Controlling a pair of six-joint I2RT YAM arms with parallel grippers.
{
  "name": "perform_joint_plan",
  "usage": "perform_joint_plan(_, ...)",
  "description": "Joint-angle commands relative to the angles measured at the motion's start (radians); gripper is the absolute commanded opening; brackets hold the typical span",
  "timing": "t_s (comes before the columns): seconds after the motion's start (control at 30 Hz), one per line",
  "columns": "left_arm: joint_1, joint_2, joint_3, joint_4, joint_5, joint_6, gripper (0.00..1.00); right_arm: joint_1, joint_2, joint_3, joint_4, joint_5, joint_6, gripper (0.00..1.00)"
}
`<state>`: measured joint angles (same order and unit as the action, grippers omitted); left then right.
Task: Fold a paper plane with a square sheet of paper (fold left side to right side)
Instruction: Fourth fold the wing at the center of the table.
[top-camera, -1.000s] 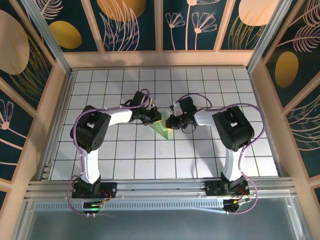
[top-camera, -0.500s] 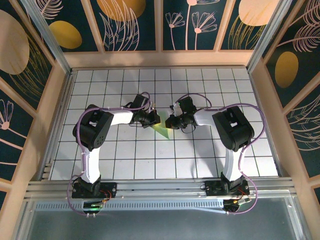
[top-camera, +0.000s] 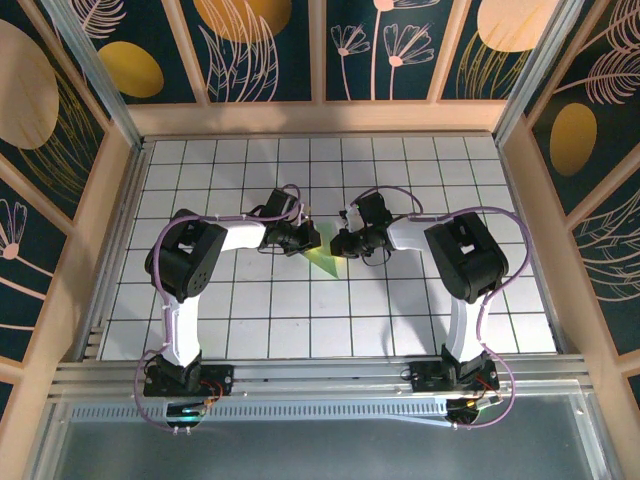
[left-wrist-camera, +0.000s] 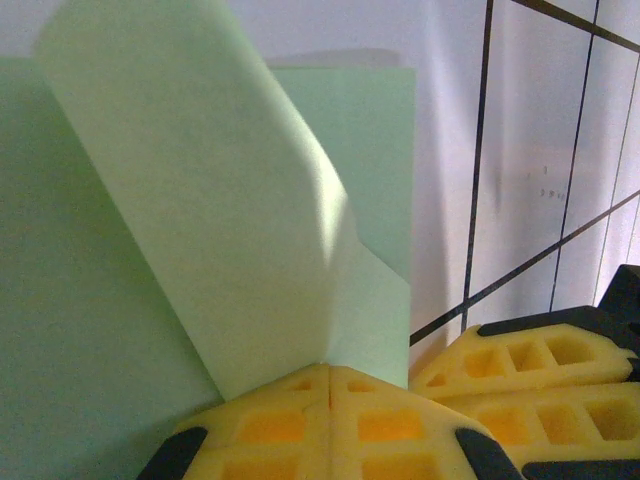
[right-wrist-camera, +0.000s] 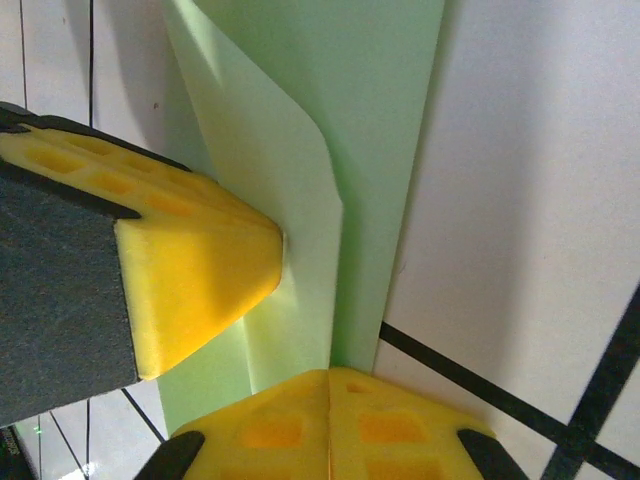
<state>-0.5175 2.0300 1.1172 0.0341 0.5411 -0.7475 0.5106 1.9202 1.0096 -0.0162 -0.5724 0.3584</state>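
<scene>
While both arms meet over the middle of the table (top-camera: 250, 320), the green paper (top-camera: 322, 262) lies between them on the tiles, with one flap curling upward. The left gripper (left-wrist-camera: 328, 378) has its jaws pressed fully together on the flap's lower corner. The right gripper (right-wrist-camera: 330, 378) also looks closed on the paper's edge, though the seam hides how firmly. For a clean fold, the flap probably wants carrying across low, edges matched before creasing.

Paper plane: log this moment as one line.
paper plane: partly folded, curling up | left fingers: pinching it | right fingers: pinching it
</scene>
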Motion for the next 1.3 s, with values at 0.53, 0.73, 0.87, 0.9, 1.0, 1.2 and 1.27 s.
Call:
perform_joint_plan(0.53,0.001,0.053,-0.045,-0.125,-0.119,0.037,0.00,-0.027,-0.243,-0.070,-0.084,-0.085,0.048,0.07)
perform_joint_plan(0.73,0.001,0.052,-0.043,-0.118,-0.115,0.032,0.00,0.011,-0.197,-0.138,0.039,-0.172,0.144,0.05)
perform_joint_plan(0.87,0.001,0.053,-0.042,-0.119,-0.115,0.034,0.00,0.031,-0.165,-0.145,0.064,-0.183,0.160,0.01)
perform_joint_plan(0.9,0.001,0.054,-0.042,-0.119,-0.115,0.034,0.00,0.031,-0.160,-0.151,0.076,-0.184,0.165,0.01)
perform_joint_plan(1.0,0.002,0.056,-0.042,-0.117,-0.113,0.032,0.00,0.031,-0.144,-0.161,0.101,-0.194,0.178,0.00)
perform_joint_plan(1.2,0.000,0.053,-0.045,-0.117,-0.116,0.032,0.00,0.054,-0.131,-0.181,0.112,-0.197,0.183,0.00)
perform_joint_plan(1.27,0.001,0.053,-0.045,-0.117,-0.116,0.033,0.00,0.058,-0.129,-0.190,0.113,-0.196,0.185,0.00)
